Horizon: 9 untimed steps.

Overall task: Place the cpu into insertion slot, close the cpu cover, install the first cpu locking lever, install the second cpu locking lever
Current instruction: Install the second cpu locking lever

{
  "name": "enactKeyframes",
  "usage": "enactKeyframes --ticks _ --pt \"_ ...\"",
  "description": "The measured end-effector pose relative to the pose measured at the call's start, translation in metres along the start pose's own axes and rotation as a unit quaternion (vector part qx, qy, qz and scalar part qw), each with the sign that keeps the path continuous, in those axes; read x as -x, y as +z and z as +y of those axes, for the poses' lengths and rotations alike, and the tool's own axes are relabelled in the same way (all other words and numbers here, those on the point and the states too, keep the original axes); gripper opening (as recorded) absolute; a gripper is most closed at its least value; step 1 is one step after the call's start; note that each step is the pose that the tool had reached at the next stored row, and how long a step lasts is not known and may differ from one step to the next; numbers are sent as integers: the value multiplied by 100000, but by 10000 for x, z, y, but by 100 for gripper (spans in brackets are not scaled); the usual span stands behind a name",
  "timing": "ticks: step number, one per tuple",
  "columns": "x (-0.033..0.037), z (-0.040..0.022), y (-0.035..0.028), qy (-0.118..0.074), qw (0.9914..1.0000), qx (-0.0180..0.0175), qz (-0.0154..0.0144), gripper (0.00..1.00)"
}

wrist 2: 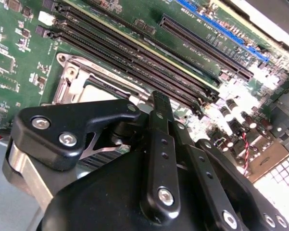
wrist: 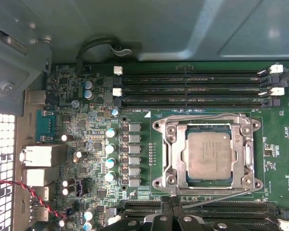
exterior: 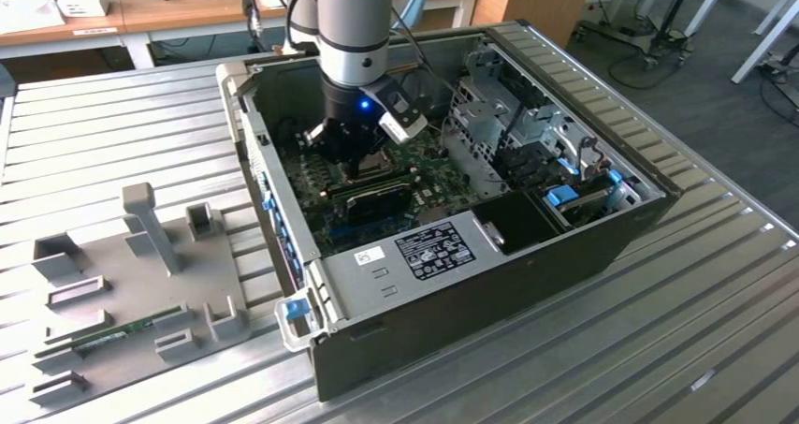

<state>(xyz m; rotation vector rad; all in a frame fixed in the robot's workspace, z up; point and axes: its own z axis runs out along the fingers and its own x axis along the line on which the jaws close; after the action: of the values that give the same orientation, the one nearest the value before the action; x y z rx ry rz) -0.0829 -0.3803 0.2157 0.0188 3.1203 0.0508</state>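
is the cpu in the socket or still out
In. In the first wrist view the cpu lies flat and square inside the insertion slot, and the cpu cover frames it, lying flat.

Even, bright room light fills the exterior view; the open computer case holds a shadowed interior. In the second wrist view the black gripper looms sharp and clear up close, and glare washes out the case edge, perhaps overexposed. The first wrist view is evenly lit and sharp.

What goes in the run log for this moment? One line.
chip: seated in socket | cover: down | gripper: above socket, holding nothing seen
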Motion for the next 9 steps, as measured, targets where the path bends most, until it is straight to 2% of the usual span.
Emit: enactKeyframes --ticks 9 --pt "-4 0 10 1 100000 -3 2 11"
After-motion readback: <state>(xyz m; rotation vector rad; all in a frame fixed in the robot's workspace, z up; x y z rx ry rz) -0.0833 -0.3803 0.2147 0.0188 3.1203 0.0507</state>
